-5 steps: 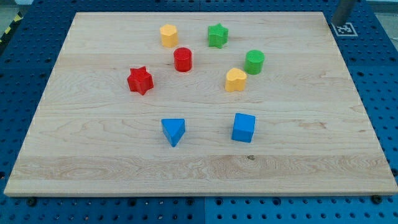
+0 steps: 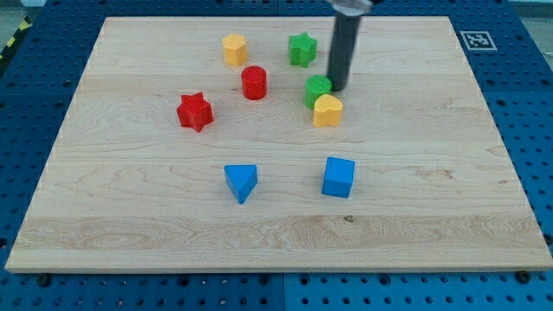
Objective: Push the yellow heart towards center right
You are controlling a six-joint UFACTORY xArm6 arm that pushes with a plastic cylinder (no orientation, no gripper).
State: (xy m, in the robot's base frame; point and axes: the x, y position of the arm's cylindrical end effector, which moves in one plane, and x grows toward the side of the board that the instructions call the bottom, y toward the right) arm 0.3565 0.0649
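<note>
The yellow heart point(image 2: 327, 111) lies right of the board's centre. A green cylinder point(image 2: 316, 89) sits right against its upper left side. My tip point(image 2: 336, 88) stands at the green cylinder's right edge, just above the yellow heart, touching or nearly touching the cylinder. The rod rises from there to the view's top.
A green star point(image 2: 301, 48), a yellow hexagonal block point(image 2: 234, 49), a red cylinder point(image 2: 254, 83) and a red star point(image 2: 194, 111) lie to the upper left. A blue triangle point(image 2: 241, 181) and a blue cube point(image 2: 339, 177) lie below. The wooden board point(image 2: 432, 173) has a marker tag point(image 2: 475, 40) at its upper right.
The rod has come in from the upper right corner to the green cylinder. The green cylinder has slid left and down against the yellow heart. The heart has barely moved.
</note>
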